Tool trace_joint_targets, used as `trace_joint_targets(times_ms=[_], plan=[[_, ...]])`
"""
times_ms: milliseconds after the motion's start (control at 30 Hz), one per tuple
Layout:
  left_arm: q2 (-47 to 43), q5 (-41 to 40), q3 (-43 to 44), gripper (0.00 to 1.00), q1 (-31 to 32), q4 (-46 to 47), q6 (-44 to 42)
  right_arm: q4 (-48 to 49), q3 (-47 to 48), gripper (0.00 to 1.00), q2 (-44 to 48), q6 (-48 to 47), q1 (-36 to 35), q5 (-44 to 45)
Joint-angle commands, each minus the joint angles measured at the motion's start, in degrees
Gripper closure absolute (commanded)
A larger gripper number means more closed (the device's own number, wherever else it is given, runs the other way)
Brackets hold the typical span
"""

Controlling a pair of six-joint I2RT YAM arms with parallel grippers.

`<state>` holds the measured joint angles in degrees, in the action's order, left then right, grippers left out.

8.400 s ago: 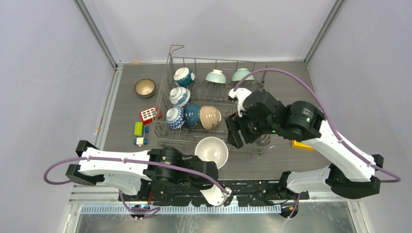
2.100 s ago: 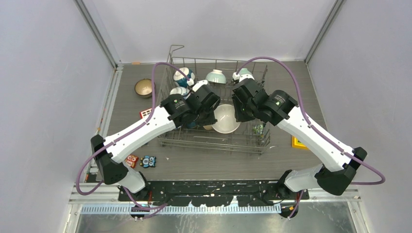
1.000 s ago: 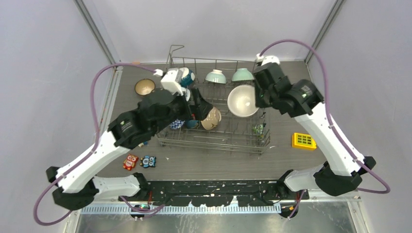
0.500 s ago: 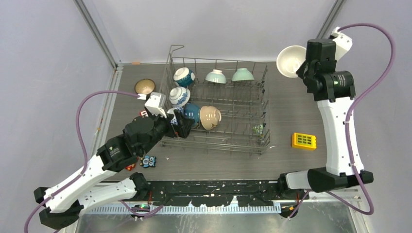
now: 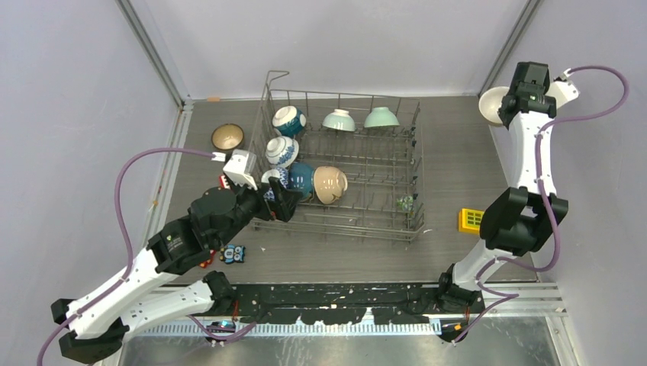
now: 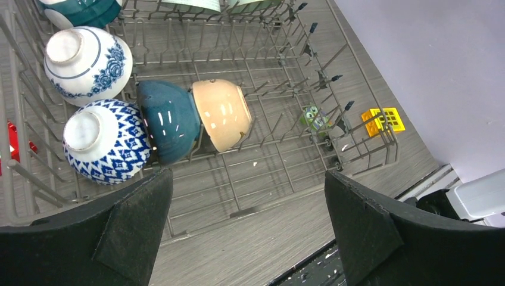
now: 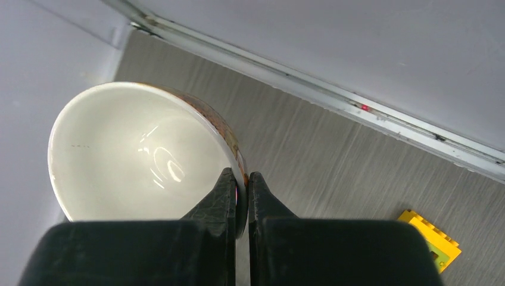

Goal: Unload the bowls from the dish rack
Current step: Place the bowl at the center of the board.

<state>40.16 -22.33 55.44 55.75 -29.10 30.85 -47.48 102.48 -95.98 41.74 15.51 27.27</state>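
The dish rack [image 6: 262, 95] is formed of thin grey metal wire with a dull sheen. The table [image 7: 309, 137] is faced in a matt grey surface printed or cut with a fine wood grain. The cream bowl [image 7: 143, 155] is glazed ceramic, its pale inside smooth and glossy, with bright reflections. A high gloss is also shown by the dark teal bowl [image 6: 170, 119], and a glossy glaze is seen on the beige bowl [image 6: 223, 113]. The blue-and-white bowl [image 6: 107, 143] is smoothly glazed, its foot ring looking duller. The fingers [image 6: 369, 238] of the left gripper [image 6: 244, 179] are matt black plastic, faintly grainy. The yellow block [image 6: 384, 119] looks like smooth plastic.
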Motion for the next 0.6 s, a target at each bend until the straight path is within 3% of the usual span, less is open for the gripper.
trace_joint_targets(times_ms=[0,567], plan=[[-0.1,0.4,-0.4,0.0,-0.1,0.7,-0.3,8.5,-1.1,0.99,-0.1,2.4,0.8,-0.1],[1.1,1.5,-2.9,0.0,-0.1,3.1,-0.2,19.2,-5.8,0.99,-9.1,-11.4,1.5,-3.8]])
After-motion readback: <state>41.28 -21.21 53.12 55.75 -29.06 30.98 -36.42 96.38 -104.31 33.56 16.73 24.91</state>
